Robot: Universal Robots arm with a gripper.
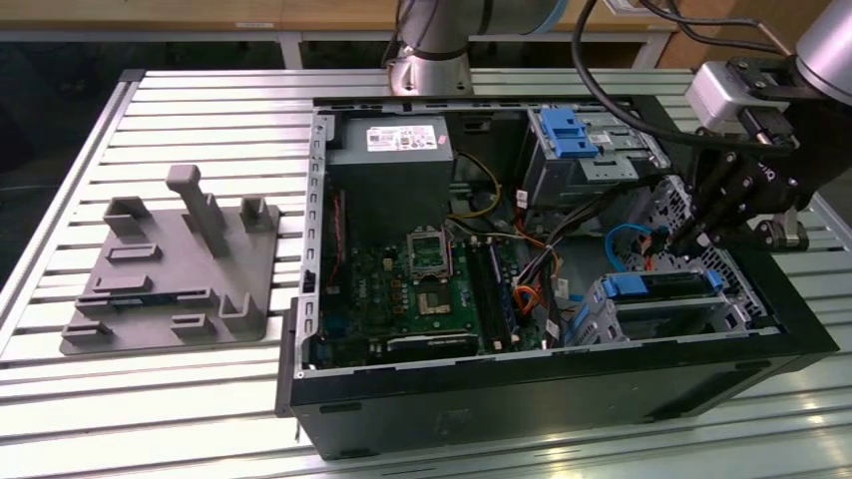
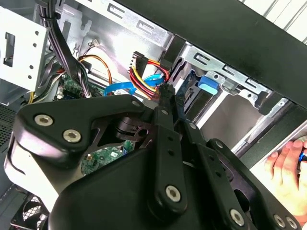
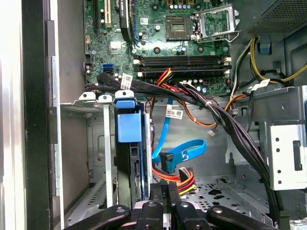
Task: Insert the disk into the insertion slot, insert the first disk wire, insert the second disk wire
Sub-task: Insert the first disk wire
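Blue plastic marks the disk [image 1: 661,286]: its carrier sits inside the insertion slot [image 1: 729,299], the perforated cage at about four o'clock in the open computer case [image 1: 533,394] in the exterior view. The carrier lies level with the cage's rim, so I judge the disk to be seated and the work to stand at the wires.

The gripper [image 1: 676,244] reaches down into the case near three o'clock, just beyond the cage toward twelve o'clock, where the cables gather. In both wrist views the fingers [image 3: 157,194] are drawn narrow. They appear to pinch the end of the red-and-yellow wire bundle [image 3: 184,178], whose strands run straight into the fingertips. A tight grip suits so small a plug. Holding it near the disk's open edge [image 3: 128,124] keeps it close to where the sockets should face, though the sockets themselves are hidden.

A blue flat cable [image 3: 184,151] curls just beside the fingers with a black plug [image 3: 168,163] of the red-and-yellow bundle hanging free, touched by nothing.

In the second wrist view a person's hand [image 2: 288,172] rests outside the case wall, apart from the gripper [image 2: 168,93].

On the slatted counter [image 1: 200,100], a grey fixture [image 1: 174,269] lies at nine o'clock, well apart from the case. The grey bay with its blue latch [image 1: 566,135] stands at one o'clock.
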